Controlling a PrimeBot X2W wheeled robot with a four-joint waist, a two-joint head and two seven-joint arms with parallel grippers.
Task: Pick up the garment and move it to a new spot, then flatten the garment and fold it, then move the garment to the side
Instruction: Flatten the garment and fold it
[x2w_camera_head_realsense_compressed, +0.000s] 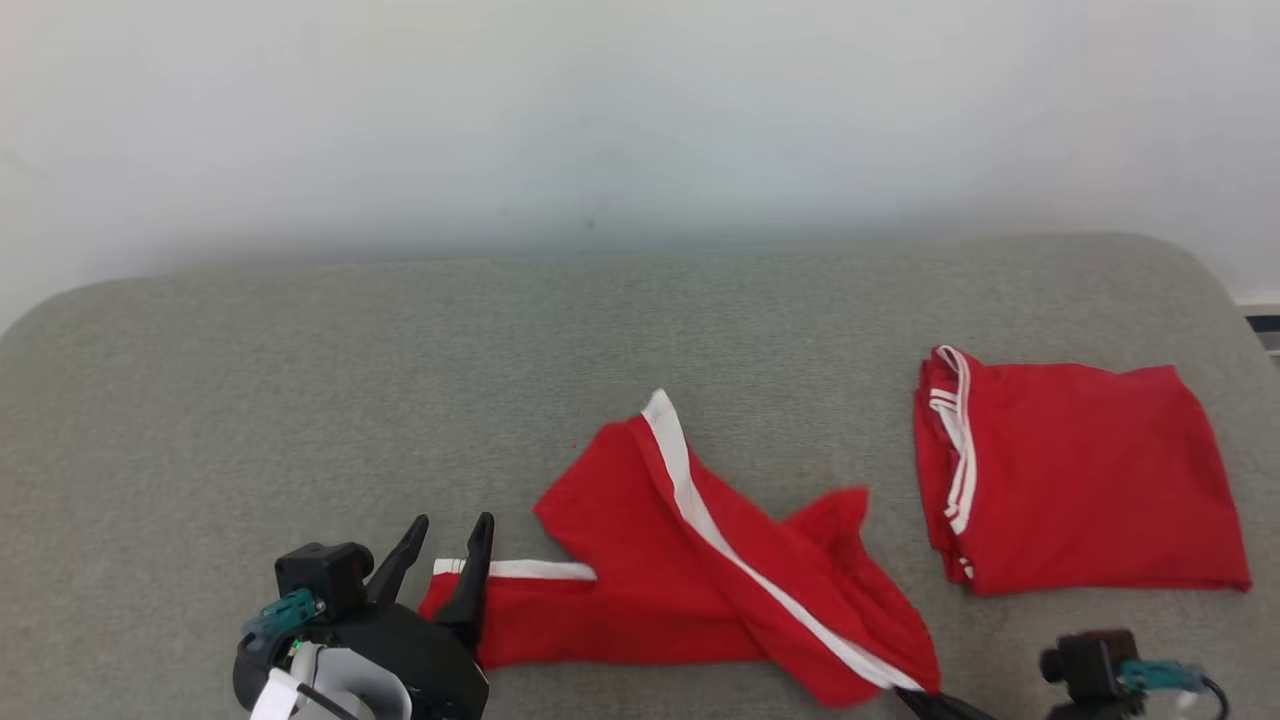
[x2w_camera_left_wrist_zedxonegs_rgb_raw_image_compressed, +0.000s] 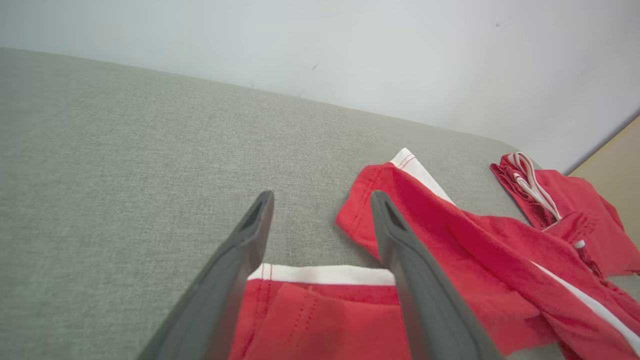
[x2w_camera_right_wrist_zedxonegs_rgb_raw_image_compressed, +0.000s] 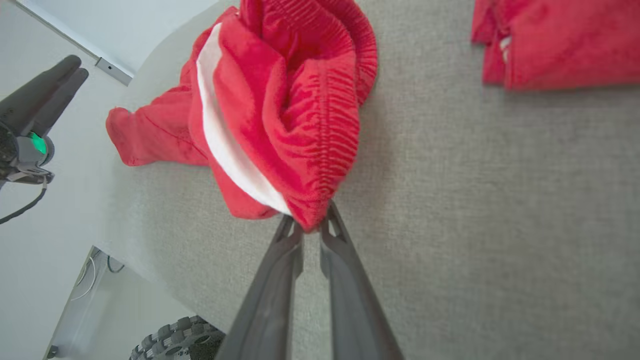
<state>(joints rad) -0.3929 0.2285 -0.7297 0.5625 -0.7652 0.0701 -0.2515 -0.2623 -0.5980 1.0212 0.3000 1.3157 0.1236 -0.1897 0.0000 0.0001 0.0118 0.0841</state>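
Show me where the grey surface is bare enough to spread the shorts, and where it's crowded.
Widest bare patch: the grey surface on the left, from the open left gripper back to the wall. A bare strip runs behind both garments. Crowded: front centre and right, where the crumpled shorts, pinched by the right gripper, lie near the folded garment.

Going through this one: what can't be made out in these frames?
- Head view: right gripper cut by the bottom edge.
- Left wrist view: left gripper fingers cover part of the garment at its hem.
- Folded garment: inner layers hidden by its top layer.
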